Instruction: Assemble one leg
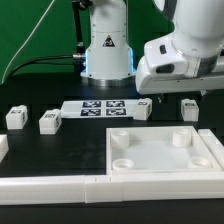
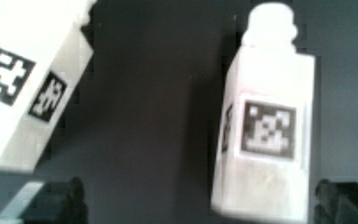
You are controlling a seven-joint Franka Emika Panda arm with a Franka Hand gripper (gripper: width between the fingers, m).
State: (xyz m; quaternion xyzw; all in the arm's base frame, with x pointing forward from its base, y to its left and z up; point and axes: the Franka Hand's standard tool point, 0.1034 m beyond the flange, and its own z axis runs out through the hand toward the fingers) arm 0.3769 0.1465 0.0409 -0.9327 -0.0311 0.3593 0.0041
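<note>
A leg (image 2: 265, 110), a small white block with a square marker on its face and a round peg at one end, lies on the black table. My gripper (image 2: 197, 205) is open, with dark fingertips (image 2: 51, 200) on either side. The leg's plain end sits between the jaws, closer to one finger and touching neither. In the exterior view my gripper (image 1: 149, 99) hangs low over this leg (image 1: 143, 110), just off the marker board's right end. The large white panel (image 1: 203, 150) with round corner sockets lies in front.
Another leg lies close beside the leg, and the marker board doesn't show in the wrist view (image 2: 25, 95). Other legs sit at the exterior view's left (image 1: 15, 117), (image 1: 50, 122) and right (image 1: 190, 108). A long white rail (image 1: 70, 186) runs along the front edge.
</note>
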